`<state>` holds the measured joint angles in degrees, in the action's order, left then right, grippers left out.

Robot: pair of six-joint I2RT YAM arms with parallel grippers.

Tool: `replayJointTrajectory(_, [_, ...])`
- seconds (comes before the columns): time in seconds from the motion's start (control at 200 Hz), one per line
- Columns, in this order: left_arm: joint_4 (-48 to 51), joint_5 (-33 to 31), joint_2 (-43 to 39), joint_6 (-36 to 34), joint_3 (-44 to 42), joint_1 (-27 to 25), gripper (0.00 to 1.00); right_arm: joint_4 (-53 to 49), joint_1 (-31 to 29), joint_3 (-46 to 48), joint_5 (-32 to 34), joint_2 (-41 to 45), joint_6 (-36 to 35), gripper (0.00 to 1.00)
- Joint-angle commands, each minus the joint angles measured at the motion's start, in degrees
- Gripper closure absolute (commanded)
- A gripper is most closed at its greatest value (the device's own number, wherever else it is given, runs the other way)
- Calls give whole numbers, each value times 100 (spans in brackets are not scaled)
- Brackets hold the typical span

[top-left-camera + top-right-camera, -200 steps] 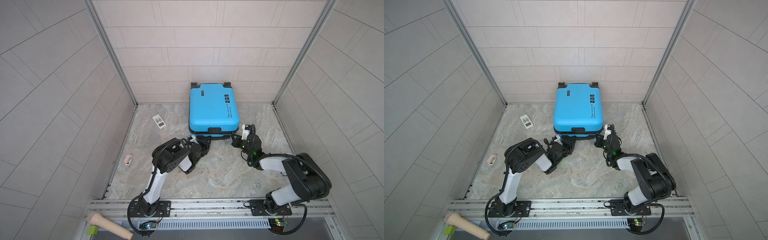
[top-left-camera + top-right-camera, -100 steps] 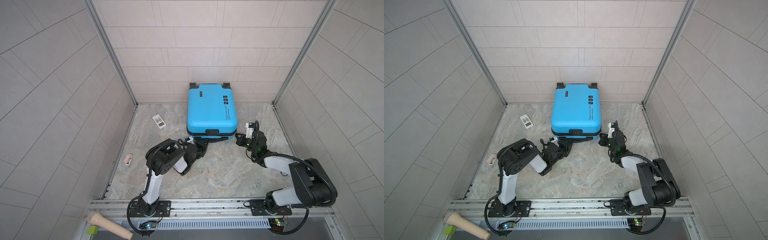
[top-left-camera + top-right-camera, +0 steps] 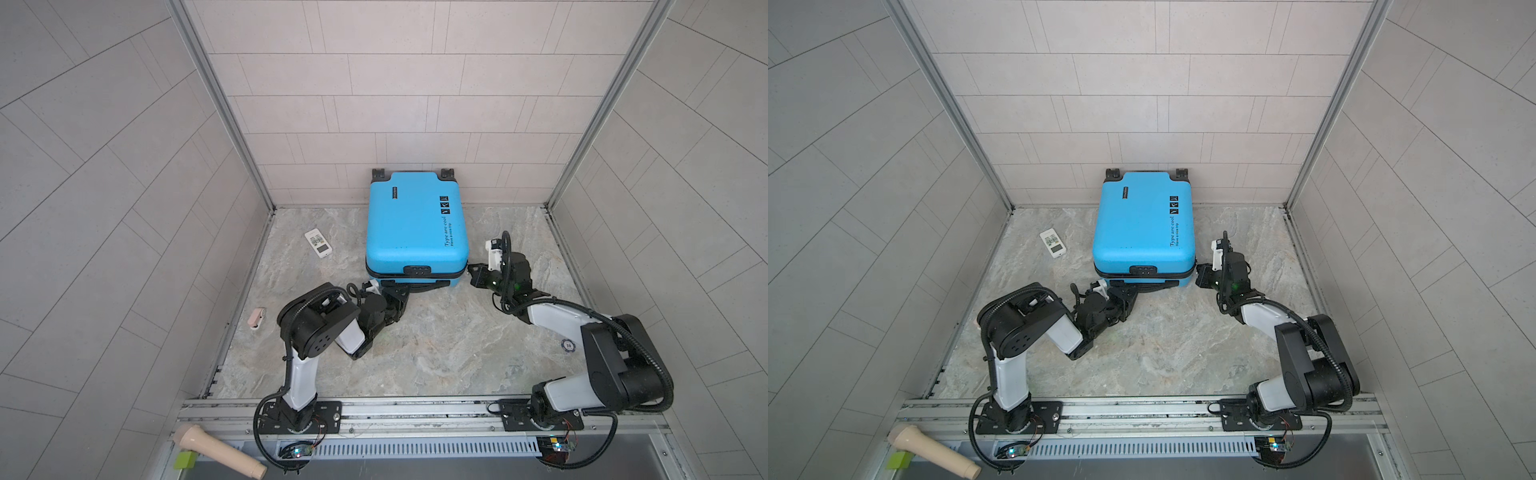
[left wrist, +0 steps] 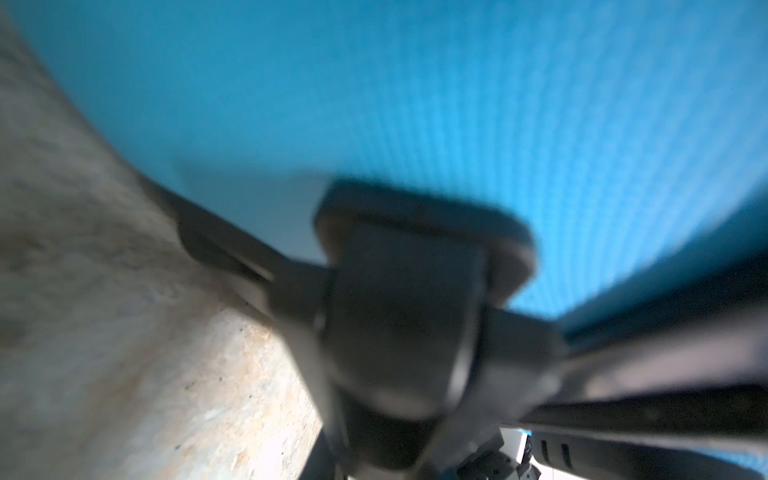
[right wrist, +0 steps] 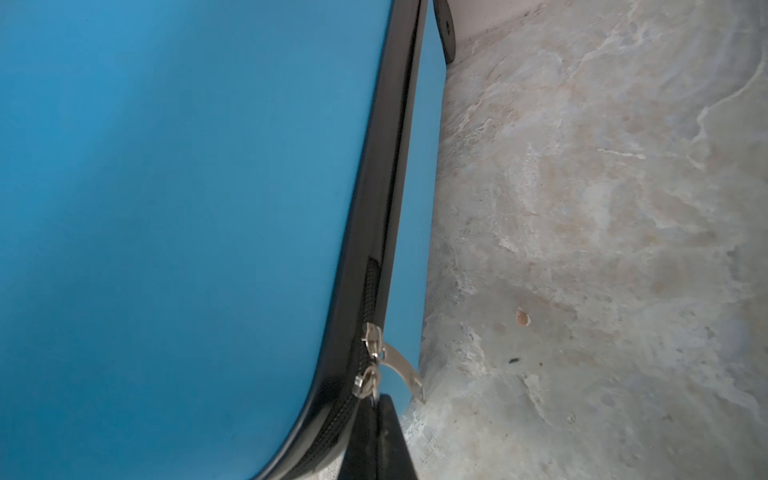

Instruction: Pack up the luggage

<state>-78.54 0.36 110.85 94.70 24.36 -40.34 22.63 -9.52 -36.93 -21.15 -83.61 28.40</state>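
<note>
The luggage (image 3: 415, 224) (image 3: 1142, 224) is a bright-blue hard-shell case lying flat and closed, wheels against the back wall. My left gripper (image 3: 398, 291) (image 3: 1128, 291) sits low at its near edge, shut on the black handle (image 3: 419, 286). The left wrist view is blurred, showing blue shell (image 4: 415, 104) and a black bar. My right gripper (image 3: 471, 271) (image 3: 1200, 269) (image 5: 380, 401) is at the near right corner, shut on a silver zipper pull (image 5: 368, 380) on the black zipper (image 5: 371, 291). A second pull (image 5: 401, 365) hangs free.
A white remote (image 3: 318, 244) lies left of the luggage, and a small pink item (image 3: 257, 318) lies by the left wall. A round blue-white chip (image 3: 568, 344) sits near the right arm. A beige handle (image 3: 216, 451) rests at the front left rail. Tiled walls enclose three sides.
The luggage has slid slightly left, and my left arm has drawn left with it. My right gripper stays at the near right corner, its wrist swung slightly right.
</note>
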Motion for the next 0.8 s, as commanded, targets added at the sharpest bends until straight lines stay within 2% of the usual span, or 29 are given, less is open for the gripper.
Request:
replayJointTrajectory(0.0, [204,-568,-255,-466,-405,179,100,-119,520,-471,1386,-330,-383,100])
replayJointTrajectory(0.115, [208,-555,-332,-470,-482,202,100,-295,539,-769,1341,-487,-643,100])
replayJointTrajectory(0.275, [330,-493,-447,-564,-459,207,100,-549,545,-918,923,-412,-819,100])
replayJointTrajectory(0.395, [333,-493,-513,-612,-447,191,100,-766,540,-746,852,-98,-705,66])
replayJointTrajectory(0.475, [338,-579,-611,-690,-434,119,100,-876,548,-488,1099,247,-545,52])
replayJointTrajectory(0.585, [678,-660,-848,-890,-277,-33,100,-883,566,-148,1126,730,-367,45])
replayJointTrajectory(0.796, [2160,-836,-1477,-1571,355,-607,100,-1271,571,-29,995,1385,-265,43])
